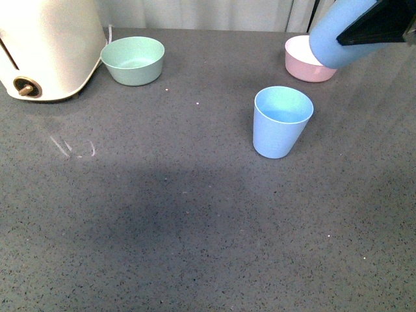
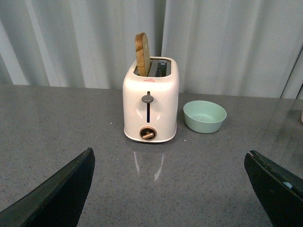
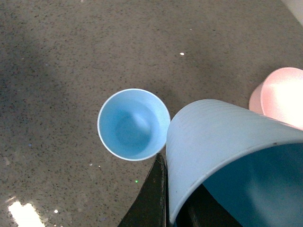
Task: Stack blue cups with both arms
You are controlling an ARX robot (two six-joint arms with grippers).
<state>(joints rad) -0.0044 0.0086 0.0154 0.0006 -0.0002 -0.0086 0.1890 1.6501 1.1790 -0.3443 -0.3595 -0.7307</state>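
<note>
Blue cup [image 1: 282, 121] upright on table [image 1: 162, 227], right of centre. Second blue cup [image 1: 338, 36] aloft at its 2 o'clock, tilted, clenched in right tool [image 1: 376, 26]. Left tool [image 2: 170, 155] spread wide, empty. Step, judged: carry-over for stacking. Next probably: shift toward 8 o'clock, level, lower base-first.

open counter [image 1: 162, 227] lies near and left of the standing blue cup [image 1: 282, 121]; pink bowl [image 1: 300, 66] and held blue cup [image 1: 331, 39] crowd its far right; mint bowl [image 1: 133, 60], toaster [image 1: 49, 45] far left.
</note>
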